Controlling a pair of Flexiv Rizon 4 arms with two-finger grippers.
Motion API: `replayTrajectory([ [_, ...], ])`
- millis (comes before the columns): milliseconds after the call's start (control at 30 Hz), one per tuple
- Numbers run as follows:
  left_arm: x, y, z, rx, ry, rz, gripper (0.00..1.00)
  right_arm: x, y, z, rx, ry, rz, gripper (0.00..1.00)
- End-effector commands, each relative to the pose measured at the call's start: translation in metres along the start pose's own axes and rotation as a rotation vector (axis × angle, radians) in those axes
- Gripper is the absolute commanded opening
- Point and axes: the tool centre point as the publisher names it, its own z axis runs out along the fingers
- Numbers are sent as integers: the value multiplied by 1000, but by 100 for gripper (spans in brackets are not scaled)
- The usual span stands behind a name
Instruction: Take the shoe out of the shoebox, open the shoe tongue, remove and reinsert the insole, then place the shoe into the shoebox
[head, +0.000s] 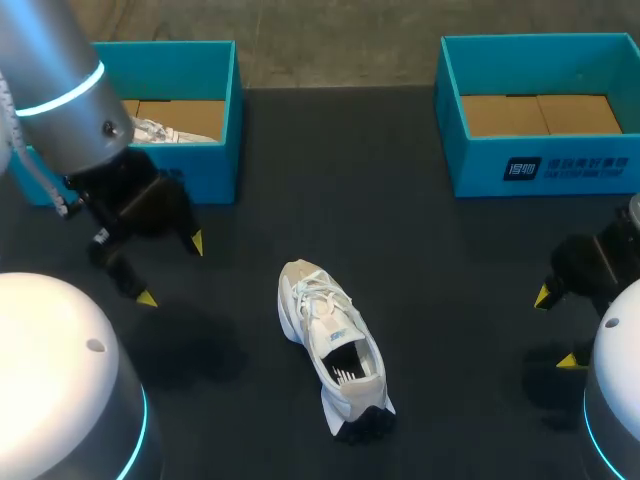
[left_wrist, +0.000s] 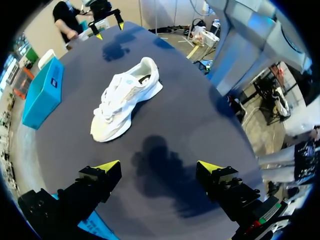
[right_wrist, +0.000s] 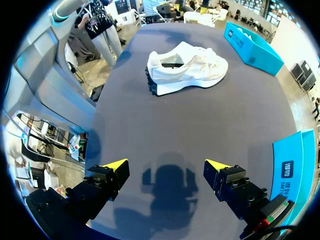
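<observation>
Dark bench (head: 400, 250): one white shoe (head: 330, 345) upright at centre, outside boxes. Two teal boxes at far edge: left shoebox (head: 205, 170) holding white item (head: 165, 131), right shoebox (head: 540, 165). Two claws, left claw (head: 172, 270) and right claw (head: 555, 328), both fingers apart, well apart from shoe.

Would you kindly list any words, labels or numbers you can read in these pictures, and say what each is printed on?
Nothing can be read well enough to quote.
On the right shoebox, front wall: a black logo block with two lines of print beside it, too small to read.
On the shoe, tongue: a small blue mark, too blurred to read.
On the left shoebox, wall: a small black mark, too small to read.
</observation>
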Motion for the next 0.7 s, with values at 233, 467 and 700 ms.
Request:
replayTrajectory([
  [233, 14, -64, 31, -34, -17, -20, 100, 2, 0, 1, 3, -3, 0, 100],
  [467, 15, -78, 38, -56, -18, 11, 100, 2, 0, 1, 3, -3, 0, 100],
  [700, 15, -78, 38, -56, -18, 11, 100, 2, 0, 1, 3, -3, 0, 100],
])
